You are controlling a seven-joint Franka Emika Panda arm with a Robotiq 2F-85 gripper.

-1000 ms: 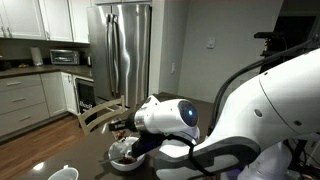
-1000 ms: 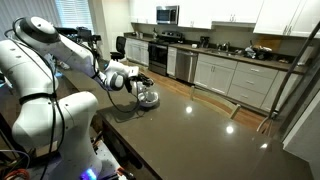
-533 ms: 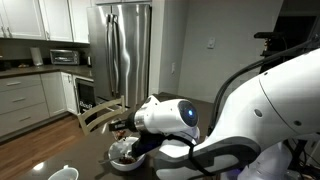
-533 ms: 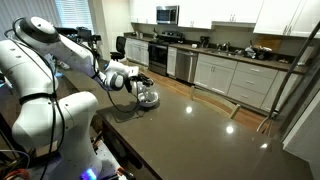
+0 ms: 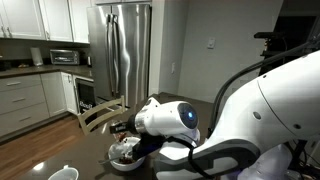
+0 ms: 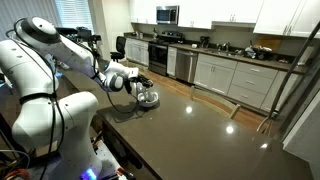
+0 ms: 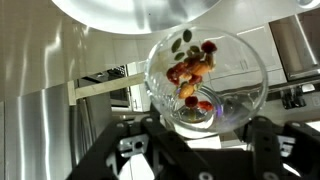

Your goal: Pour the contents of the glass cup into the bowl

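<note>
My gripper [image 7: 200,135] is shut on the glass cup [image 7: 205,85], one black finger on each side of it. The glass is tipped and I look into it in the wrist view. The contents [image 7: 190,68], small reddish-brown and dark bits, lie against its wall near the rim. The curved white rim of the bowl [image 7: 140,18] fills the top of the wrist view, just beyond the glass. In both exterior views the gripper [image 6: 134,83] holds the glass right over the bowl [image 6: 148,99] on the dark counter; the bowl [image 5: 124,158] also shows below the wrist.
A small white cup [image 5: 63,173] stands at the near counter edge. A wooden chair back [image 5: 100,114] is behind the bowl. The dark counter [image 6: 210,140] stretches far past the bowl. Kitchen cabinets and a steel fridge [image 5: 122,50] stand behind.
Almost nothing: the gripper stays over the bowl with the tipped glass, with only a very slight shift at the bowl.
</note>
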